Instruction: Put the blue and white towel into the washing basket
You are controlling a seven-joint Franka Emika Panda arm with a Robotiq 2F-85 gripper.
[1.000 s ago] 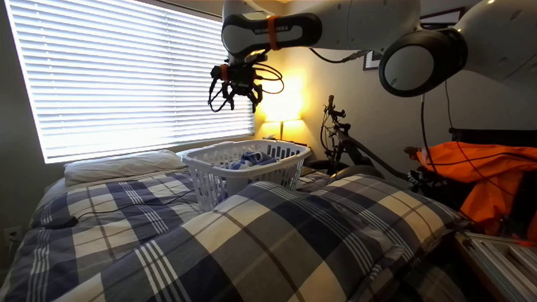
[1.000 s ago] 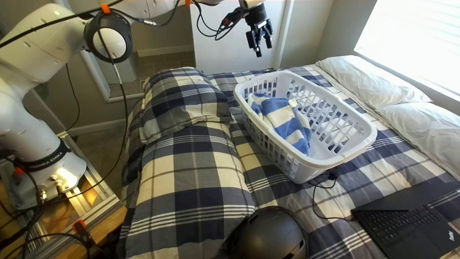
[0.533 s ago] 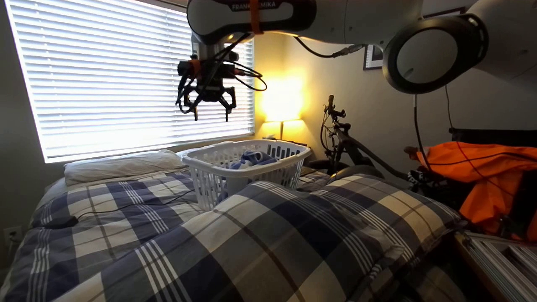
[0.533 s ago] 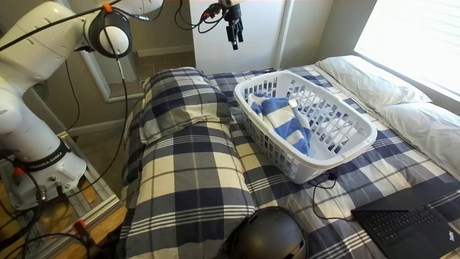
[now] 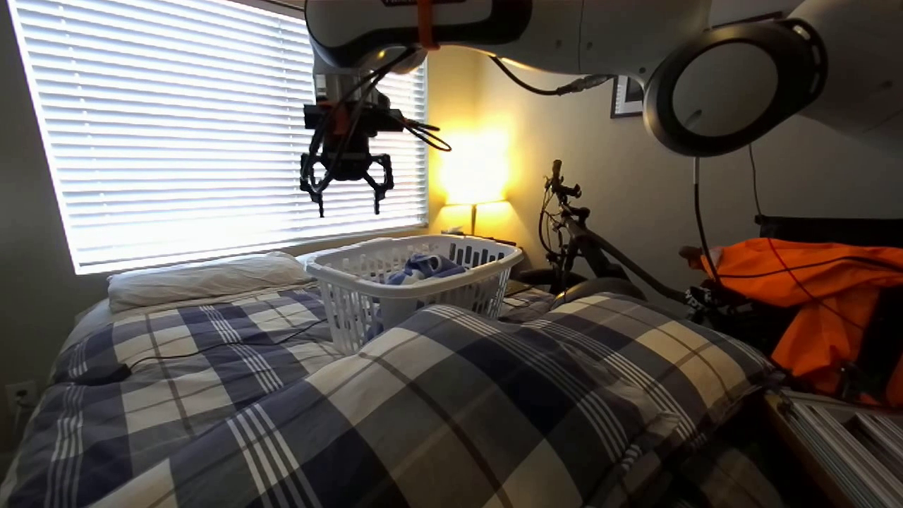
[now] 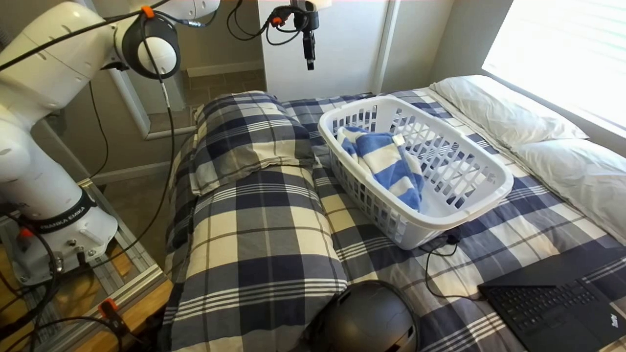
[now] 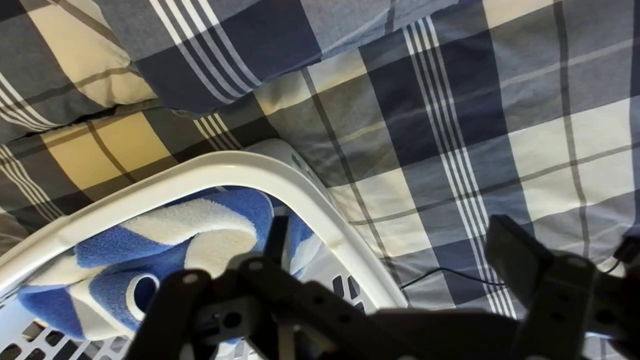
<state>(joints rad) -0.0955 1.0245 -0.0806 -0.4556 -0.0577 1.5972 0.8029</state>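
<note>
a blue and white towel [image 6: 386,156] lies rumpled inside a white basket [image 6: 481,190], its long axis roughly following one long side of the basket. the fingers [image 7: 517,257] hang well above the basket and, it seems, out past one end, so the towel lies below them and off to the side, within the basket. they are spread wide apart, grasping and touching nothing. the towel looks delivered; the next move probably needs only to carry the fingers up and away from the basket.
</note>
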